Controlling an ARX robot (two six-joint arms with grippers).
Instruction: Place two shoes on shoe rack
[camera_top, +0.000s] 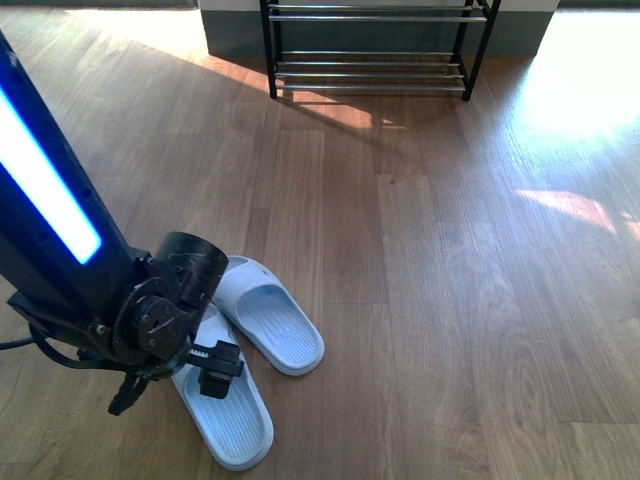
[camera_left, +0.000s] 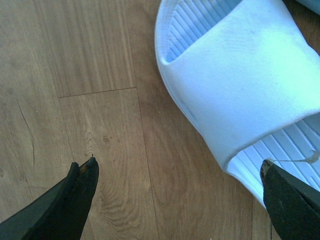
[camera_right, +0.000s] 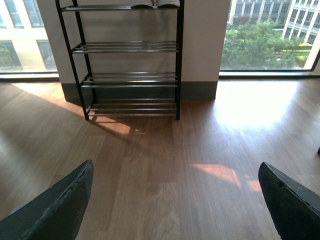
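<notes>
Two pale blue slides lie side by side on the wooden floor, one (camera_top: 268, 315) further away and one (camera_top: 228, 415) nearer the front edge. My left arm (camera_top: 150, 310) reaches down over them. In the left wrist view the left gripper (camera_left: 179, 162) is open just above the floor, with the strap of one slide (camera_left: 240, 75) ahead of it; one fingertip (camera_left: 285, 195) is over that slide's footbed and the other is over bare floor. The shoe rack (camera_top: 370, 50) stands far off against the wall. My right gripper (camera_right: 176, 165) is open, holds nothing, and faces the rack (camera_right: 130, 47).
The white soles of a pair of shoes (camera_right: 155, 3) show on the rack's top tier, cut off by the frame edge. Floor-to-ceiling windows flank the wall behind the rack. Wooden floor with bright sun patches (camera_top: 570, 90) stretches between the slides and the rack.
</notes>
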